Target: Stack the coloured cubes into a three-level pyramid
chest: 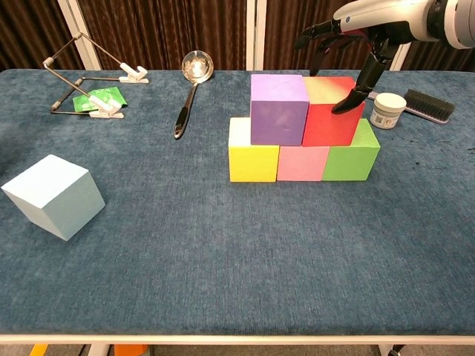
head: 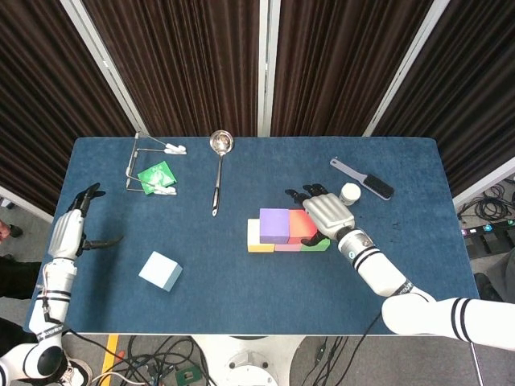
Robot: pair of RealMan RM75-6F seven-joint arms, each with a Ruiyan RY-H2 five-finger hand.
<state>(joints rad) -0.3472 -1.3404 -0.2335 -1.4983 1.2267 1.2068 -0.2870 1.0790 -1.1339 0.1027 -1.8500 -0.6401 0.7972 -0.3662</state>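
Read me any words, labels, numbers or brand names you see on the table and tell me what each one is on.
No text can be read in either view.
Small white jar: a label with dark print, too small and blurred to read.
Green packet by the wire stand: pale markings, not legible.
The coloured cubes, the pale blue cube, the ladle and the brush show no lettering.
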